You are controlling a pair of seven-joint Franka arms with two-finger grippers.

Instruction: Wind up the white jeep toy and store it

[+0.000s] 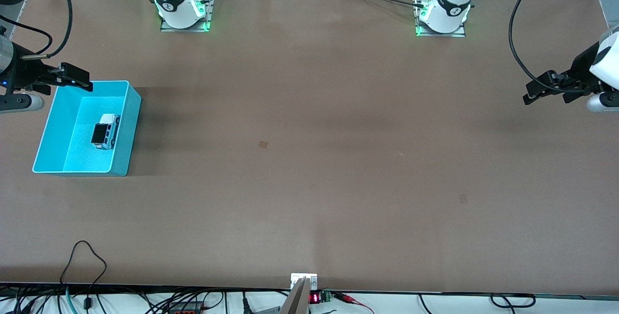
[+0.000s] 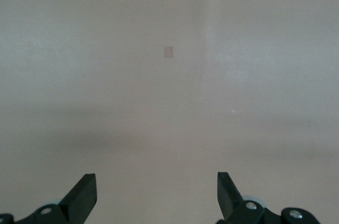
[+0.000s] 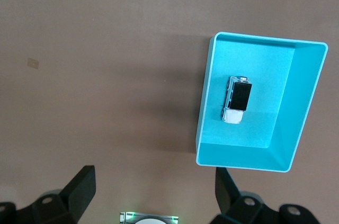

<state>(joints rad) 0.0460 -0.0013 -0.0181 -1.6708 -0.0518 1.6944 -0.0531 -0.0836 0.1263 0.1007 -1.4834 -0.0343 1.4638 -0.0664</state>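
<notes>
The white jeep toy (image 1: pixel 106 131) (image 3: pixel 237 100) is a tiny white car with a black roof panel, dark side windows and small wheels. It sits upright on its wheels on the floor of the cyan bin (image 1: pixel 51 130) (image 3: pixel 304 102), roof up, much smaller than the bin around it. It lies close to the bin wall that faces the table's middle, its length running along that wall. The bin stands at the right arm's end of the table.
</notes>
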